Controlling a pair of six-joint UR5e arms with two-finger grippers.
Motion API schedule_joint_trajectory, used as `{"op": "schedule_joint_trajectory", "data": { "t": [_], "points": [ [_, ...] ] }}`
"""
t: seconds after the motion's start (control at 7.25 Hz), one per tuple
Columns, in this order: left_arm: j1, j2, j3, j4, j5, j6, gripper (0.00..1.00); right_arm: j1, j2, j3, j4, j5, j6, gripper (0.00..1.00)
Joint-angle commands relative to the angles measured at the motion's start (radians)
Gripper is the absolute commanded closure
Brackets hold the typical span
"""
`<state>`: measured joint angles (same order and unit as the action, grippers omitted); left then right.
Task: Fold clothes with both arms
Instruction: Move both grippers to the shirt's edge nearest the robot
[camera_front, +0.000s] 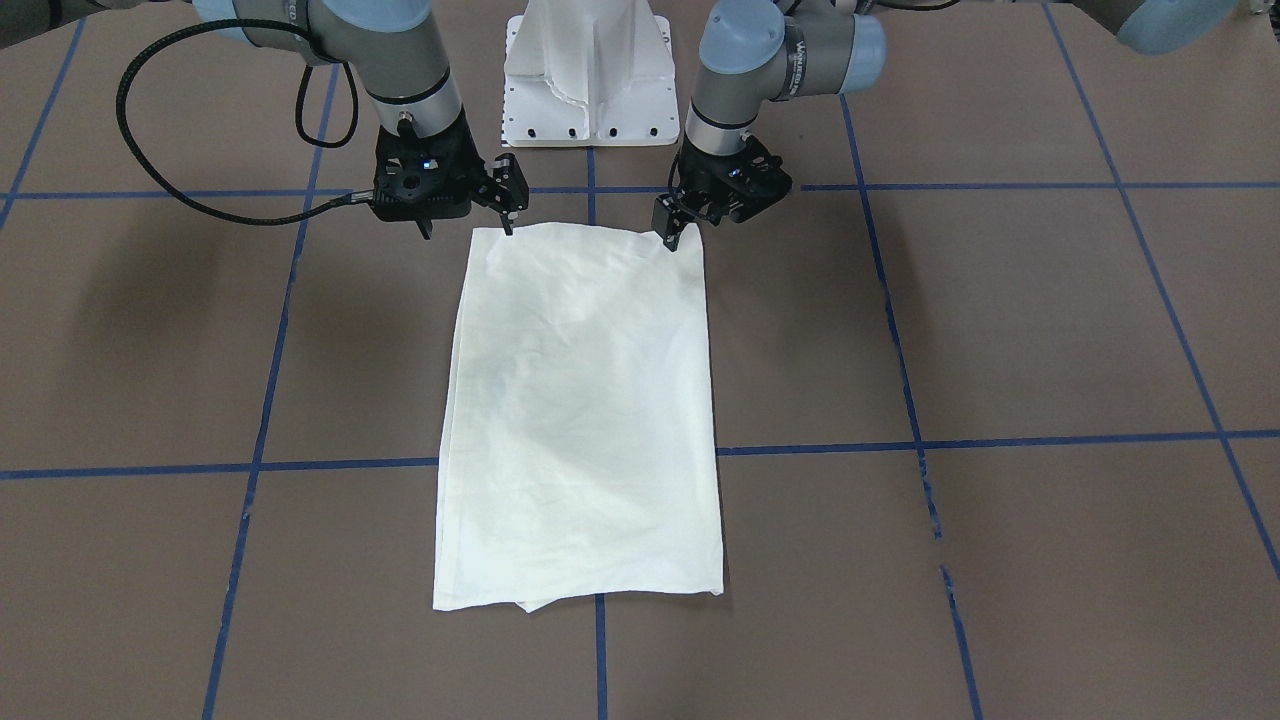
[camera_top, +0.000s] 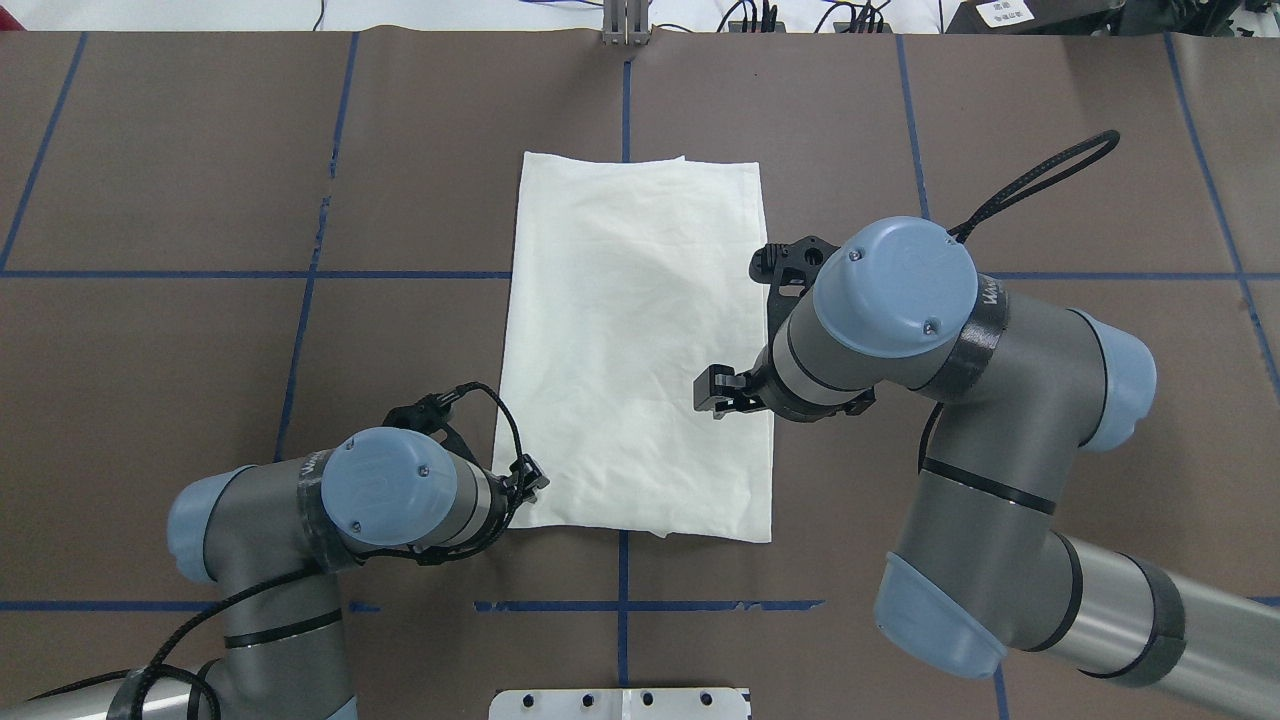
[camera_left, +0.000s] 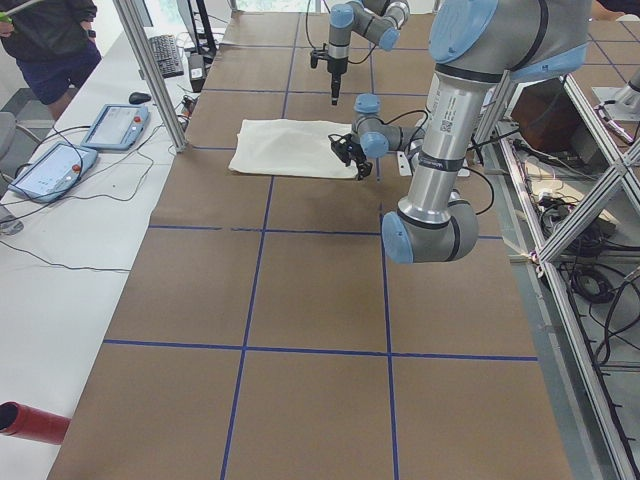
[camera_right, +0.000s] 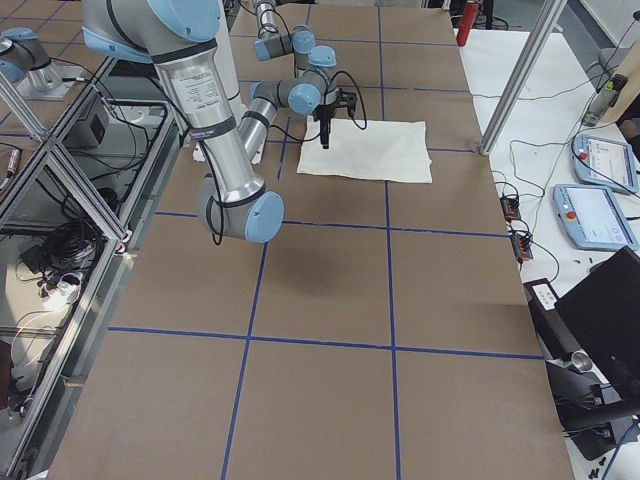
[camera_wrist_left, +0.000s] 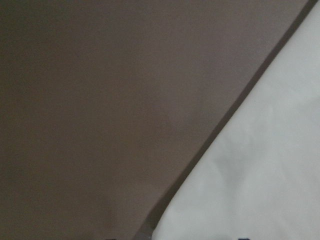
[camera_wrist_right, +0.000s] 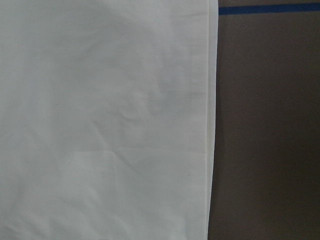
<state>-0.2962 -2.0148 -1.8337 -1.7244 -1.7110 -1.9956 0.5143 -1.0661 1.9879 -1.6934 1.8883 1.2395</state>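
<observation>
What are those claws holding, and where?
Nothing. The folded shirt lies flat; the right gripper is open, holding nothing; the left gripper sits at a robot-side corner, also open and empty.

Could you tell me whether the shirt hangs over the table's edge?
No, the shirt lies flat, wholly on the table, well inside its edges.

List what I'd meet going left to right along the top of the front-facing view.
black cable loop → right gripper → white pedestal base → left gripper. The T-shirt spans beneath both grippers, so it is left out.
</observation>
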Motion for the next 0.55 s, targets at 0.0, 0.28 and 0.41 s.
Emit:
{"op": "schedule_joint_trajectory", "data": {
  "t": [0.0,0.28,0.41],
  "points": [
    [0.02,-0.005,0.005,0.0,0.002,0.0,0.19,0.006,0.0,-0.001,0.0,0.002,-0.003,0.0],
    [0.017,-0.012,0.005,0.002,0.002,-0.032,0.37,0.01,0.0,-0.001,0.0,0.002,-0.005,0.0],
    [0.006,-0.01,0.005,0.002,0.002,-0.029,0.39,0.01,0.0,-0.001,0.0,0.002,-0.003,0.0]
  ]
}}
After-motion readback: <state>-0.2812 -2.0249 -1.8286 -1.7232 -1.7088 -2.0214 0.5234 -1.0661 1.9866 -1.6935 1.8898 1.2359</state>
